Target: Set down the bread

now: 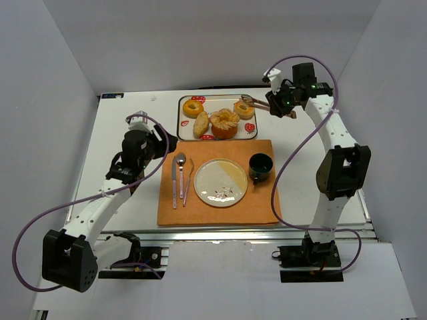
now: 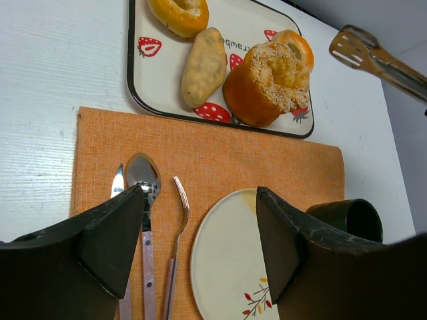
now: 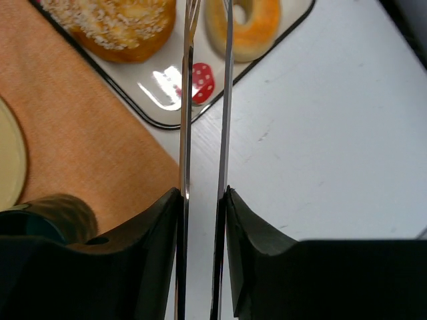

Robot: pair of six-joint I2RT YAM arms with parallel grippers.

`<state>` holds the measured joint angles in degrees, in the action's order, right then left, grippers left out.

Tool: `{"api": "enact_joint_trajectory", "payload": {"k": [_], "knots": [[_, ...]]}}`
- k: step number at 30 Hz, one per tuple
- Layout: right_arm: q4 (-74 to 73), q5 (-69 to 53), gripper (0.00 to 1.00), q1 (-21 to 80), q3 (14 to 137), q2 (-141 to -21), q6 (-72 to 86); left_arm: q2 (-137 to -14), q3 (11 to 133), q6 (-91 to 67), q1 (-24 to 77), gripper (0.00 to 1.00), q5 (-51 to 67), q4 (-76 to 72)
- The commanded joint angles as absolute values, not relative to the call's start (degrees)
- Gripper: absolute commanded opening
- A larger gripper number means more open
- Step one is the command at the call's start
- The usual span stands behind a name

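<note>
Ranging near to far. Left tool [image 2: 200, 203]: spread wide, nothing held, poised near the plate [image 1: 220, 181]. Bread [image 1: 224, 123]: four pieces, all laid on the tray [image 1: 215, 103] beyond the plate. Right tool [image 3: 203, 197]: closed on the tongs [image 3: 185, 100], blades narrowly parted, empty. Risk: a rounded bun could be squirted out or dropped short if pinched off-centre.

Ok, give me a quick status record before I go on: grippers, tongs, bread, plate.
left gripper: open, empty, above the placemat
right gripper: shut on tongs, at the tray's right end
tongs: arms slightly apart, no bread between them
tray: sesame bun, oblong roll, two ring breads
plate: on placemat, no bread on it
cup: right of plate
</note>
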<state>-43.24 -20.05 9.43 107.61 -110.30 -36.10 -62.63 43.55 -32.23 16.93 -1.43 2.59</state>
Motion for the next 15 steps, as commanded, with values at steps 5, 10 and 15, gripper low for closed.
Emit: {"api": "enact_joint_trajectory", "payload": {"k": [5,10,15], "knots": [[-39.8,-13.2,0.38,10.2,108.6,-110.1,-41.9,-61.4,43.1,-32.8,16.4,0.77,-1.8,1.6],[-37.1,-10.2,0.38,12.0,105.2,-110.0,-44.6,-62.4,43.6,-32.6,16.5,0.77,-1.3,1.6],[-36.1,-8.9,0.41,12.8,106.3,-111.8,-46.5,-62.7,43.9,-32.4,16.4,0.77,-1.5,1.9]]}}
